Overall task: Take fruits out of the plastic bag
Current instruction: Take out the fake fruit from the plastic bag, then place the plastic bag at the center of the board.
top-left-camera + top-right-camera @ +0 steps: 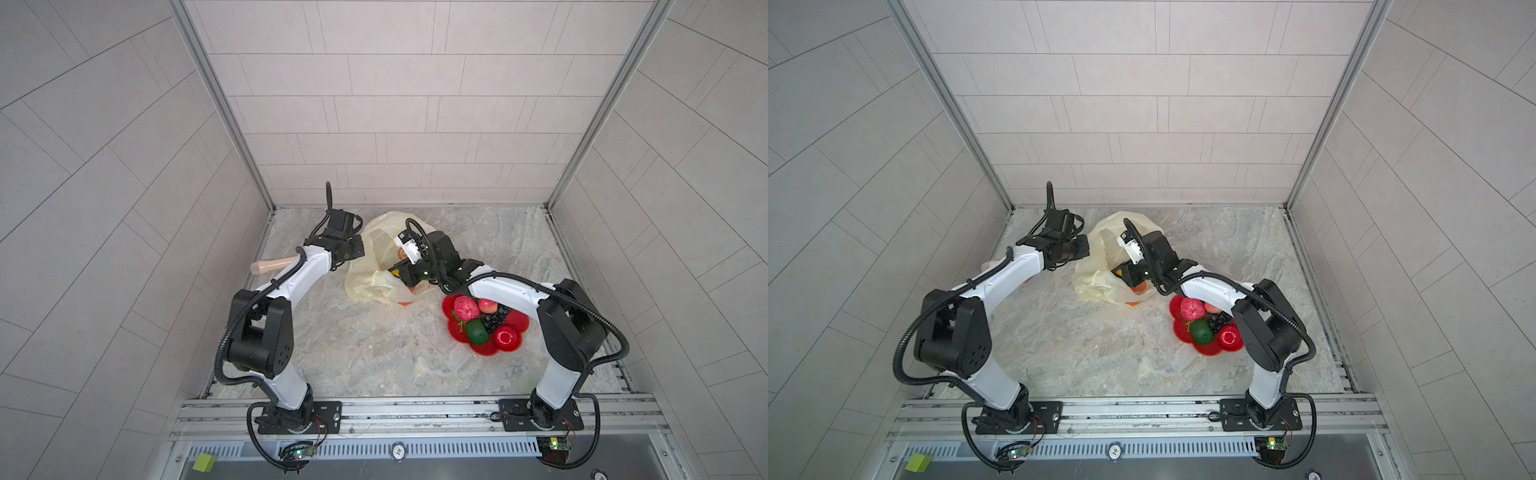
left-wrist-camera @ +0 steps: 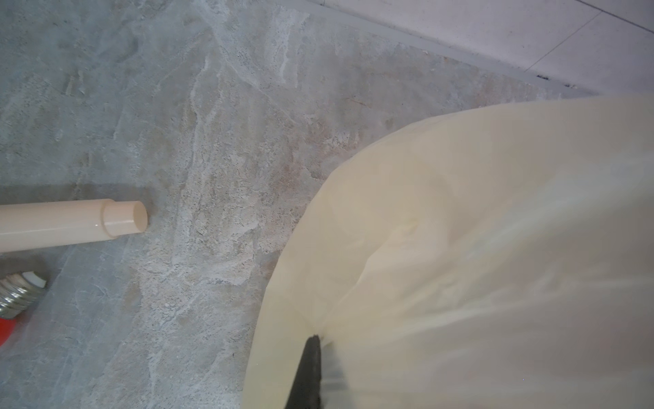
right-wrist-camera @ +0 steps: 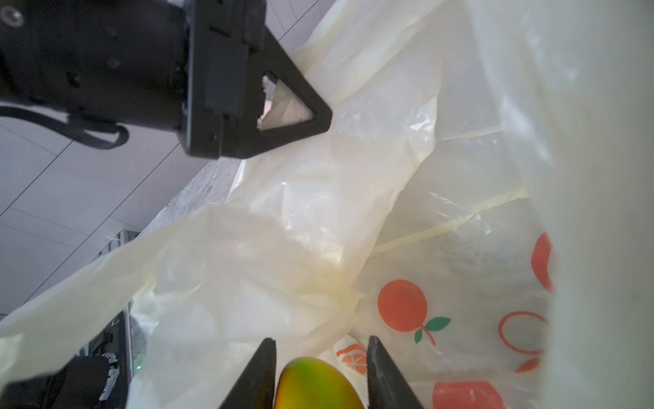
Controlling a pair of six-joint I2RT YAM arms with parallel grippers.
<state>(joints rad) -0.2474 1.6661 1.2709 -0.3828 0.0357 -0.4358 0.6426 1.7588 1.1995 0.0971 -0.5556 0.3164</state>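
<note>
The pale-yellow plastic bag (image 1: 376, 266) (image 1: 1100, 270) lies at the back middle of the table, printed with oranges. My left gripper (image 1: 358, 248) (image 2: 315, 341) is shut on the bag's rim (image 2: 495, 248) and holds it up. My right gripper (image 1: 405, 274) (image 3: 321, 340) reaches into the open bag (image 3: 283, 265). Its jaws are shut on a yellow-green fruit (image 3: 315, 386) with an orange blush. Other fruits sit on the red plate (image 1: 521, 328): a pink wrinkly one (image 1: 466, 308), a peach (image 1: 488, 306), dark grapes (image 1: 498, 318), a green oval one (image 1: 476, 331) and a red round one (image 1: 506, 336).
A beige cylinder (image 1: 272, 266) (image 2: 70, 223) lies left of the bag, partly under my left arm. A red ball with a metal screw tip (image 2: 17, 301) lies beside it. Tiled walls close in the table on three sides. A green block (image 1: 204, 462) sits below the front rail.
</note>
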